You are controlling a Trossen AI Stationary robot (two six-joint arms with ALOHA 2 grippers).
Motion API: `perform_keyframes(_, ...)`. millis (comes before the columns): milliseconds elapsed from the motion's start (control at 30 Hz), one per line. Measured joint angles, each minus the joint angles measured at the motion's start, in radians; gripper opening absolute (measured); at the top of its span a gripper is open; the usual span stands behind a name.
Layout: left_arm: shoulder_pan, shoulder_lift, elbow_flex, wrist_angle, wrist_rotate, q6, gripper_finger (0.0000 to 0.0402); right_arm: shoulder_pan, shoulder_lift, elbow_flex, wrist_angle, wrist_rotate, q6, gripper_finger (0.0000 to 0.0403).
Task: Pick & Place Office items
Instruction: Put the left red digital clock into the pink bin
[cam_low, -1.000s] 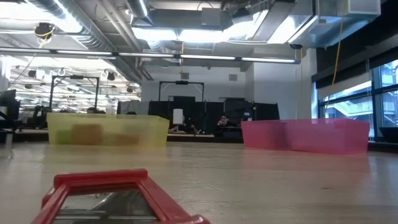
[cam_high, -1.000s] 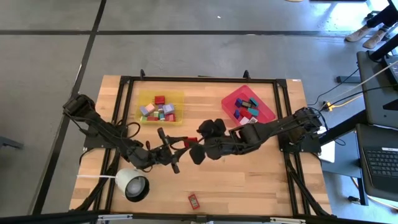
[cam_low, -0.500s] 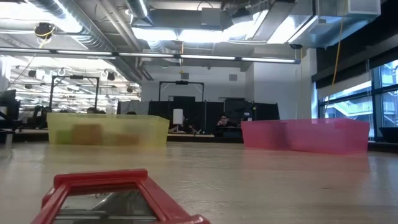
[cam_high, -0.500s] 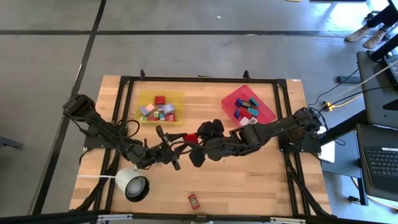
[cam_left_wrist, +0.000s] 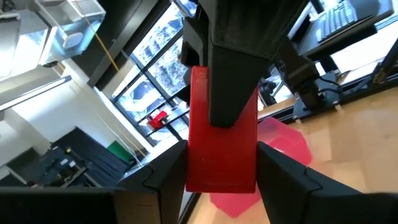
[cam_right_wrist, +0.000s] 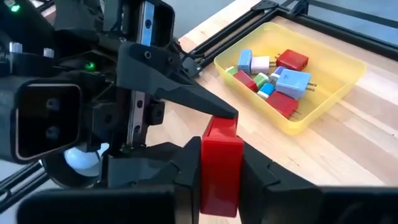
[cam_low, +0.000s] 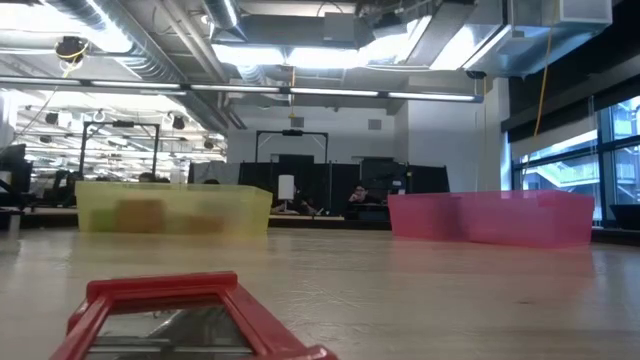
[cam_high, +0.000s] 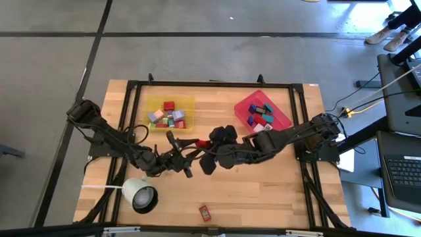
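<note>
Red block [cam_right_wrist: 221, 165] mid-handover, both grippers' jaws clamped on it: left gripper [cam_high: 189, 153], right gripper [cam_high: 205, 146]. Left should release before right pulls away.

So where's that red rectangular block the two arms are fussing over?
In the high view the red rectangular block is mid-table, below the yellow tray, held up between the left gripper and right gripper, both pinching it.

The wooden table [cam_high: 263, 191] carries a yellow tray [cam_high: 187, 101], a red tray [cam_high: 283, 117], a white lamp-like object [cam_high: 139, 195] and one red block [cam_high: 205, 212].
</note>
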Motion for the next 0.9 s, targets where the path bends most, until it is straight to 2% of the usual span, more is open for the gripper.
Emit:
perform_keyframes(167, -0.008, 0.0, 0.0, 0.001, 0.032, -0.01, 0.019, 0.001, 0.0, 0.0, -0.012, -0.008, -0.035, 0.0067)
perform_keyframes(367, -0.034, 0.0, 0.0, 0.001, 0.02, -0.015, 0.0219, -0.035, 0.001, 0.0, -0.13, 0.021, -0.023, 0.0066)
perform_keyframes(567, -0.034, 0.0, 0.0, -0.008, -0.153, -0.02, 0.0231, -0.108, 0.001, 0.0, -0.354, 0.02, 0.046, 0.0068)
perform_keyframes(700, -0.034, 0.0, 0.0, -0.058, -0.266, -0.091, 0.0229, -0.159, 0.001, 0.0, -0.561, 0.062, 0.128, 0.0072)
perform_keyframes(900, -0.034, 0.0, 0.0, -0.183, -0.319, -0.223, 0.023, -0.228, 0.001, 0.0, -0.807, 0.121, 0.239, 0.0068)
